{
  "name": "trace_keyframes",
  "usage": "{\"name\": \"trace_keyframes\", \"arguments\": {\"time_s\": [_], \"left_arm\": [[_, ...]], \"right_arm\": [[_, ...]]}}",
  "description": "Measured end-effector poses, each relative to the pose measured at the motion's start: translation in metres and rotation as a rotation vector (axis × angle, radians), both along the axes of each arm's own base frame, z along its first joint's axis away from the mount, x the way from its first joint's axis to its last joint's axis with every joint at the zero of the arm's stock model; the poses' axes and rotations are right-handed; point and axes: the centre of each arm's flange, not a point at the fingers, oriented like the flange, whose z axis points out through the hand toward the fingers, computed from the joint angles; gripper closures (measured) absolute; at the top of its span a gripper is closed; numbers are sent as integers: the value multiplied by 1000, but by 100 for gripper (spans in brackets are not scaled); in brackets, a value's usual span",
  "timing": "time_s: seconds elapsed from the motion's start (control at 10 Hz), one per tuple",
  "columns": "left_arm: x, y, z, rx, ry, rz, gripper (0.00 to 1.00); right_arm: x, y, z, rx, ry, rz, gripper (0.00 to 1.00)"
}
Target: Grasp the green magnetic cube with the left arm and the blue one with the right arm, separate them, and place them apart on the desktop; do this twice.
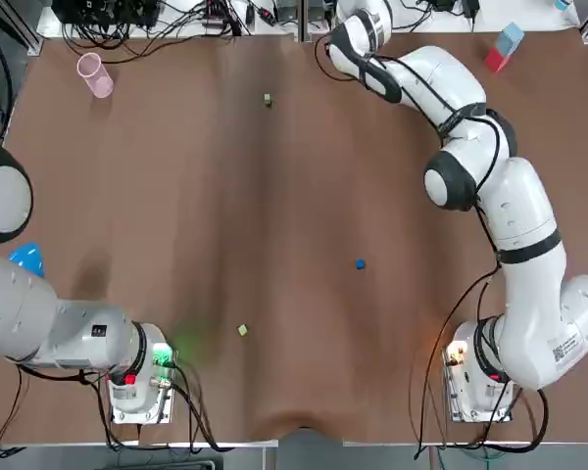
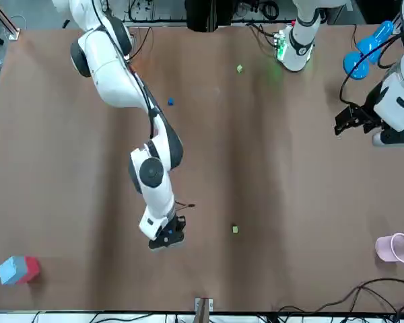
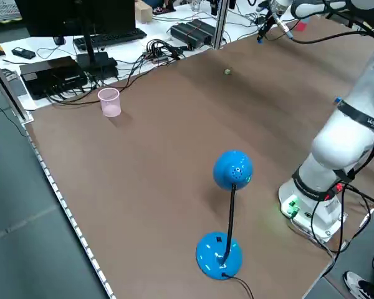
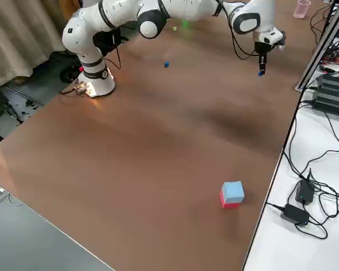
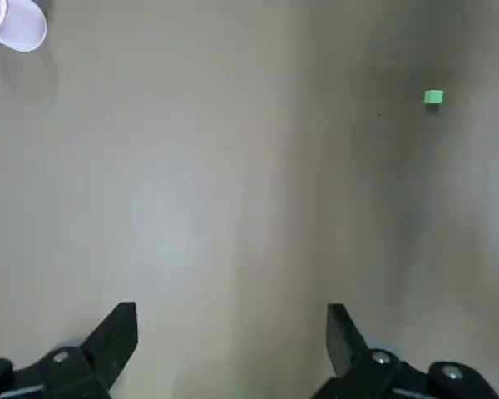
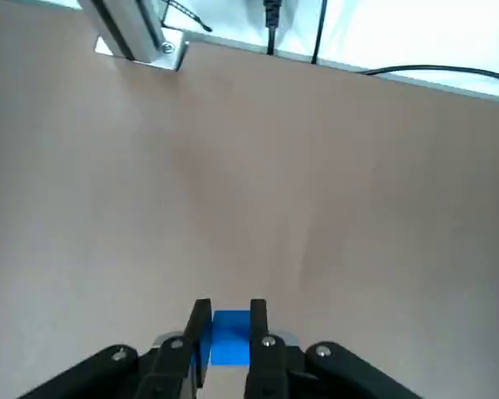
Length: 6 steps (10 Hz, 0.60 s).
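The right gripper [image 6: 229, 309] was closed narrowly on a blue magnetic cube [image 6: 230, 341], over the table [image 1: 176, 196] near its far edge, at the top centre of the top view. The left gripper [image 5: 231, 309] stood wide and empty at the right edge of the front view. A far green cube [image 1: 267, 99] lay upper middle in the top view, and a near green cube [image 1: 242, 331] lower middle. A loose blue cube [image 1: 360, 263] lay right of centre, all well apart. A pink cup [image 1: 95, 75] stood upper left.

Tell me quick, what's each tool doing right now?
Left tool: open, empty, above the table.
Right tool: closed on the blue magnetic cube, near the table's far edge.
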Motion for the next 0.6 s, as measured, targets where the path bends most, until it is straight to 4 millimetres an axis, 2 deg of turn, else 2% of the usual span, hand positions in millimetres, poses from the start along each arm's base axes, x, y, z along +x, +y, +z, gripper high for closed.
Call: {"name": "trace_keyframes", "arguments": {"time_s": [0.2,0.4,0.6], "left_arm": [[1,8,2,0,-4,11,0],[1,5,2,-1,-4,5,0],[0,2,2,-1,-4,0,0]], "right_arm": [[6,-15,-1,-21,14,20,76],[5,-13,0,-24,20,30,69],[5,-10,9,-18,8,33,41]]}}
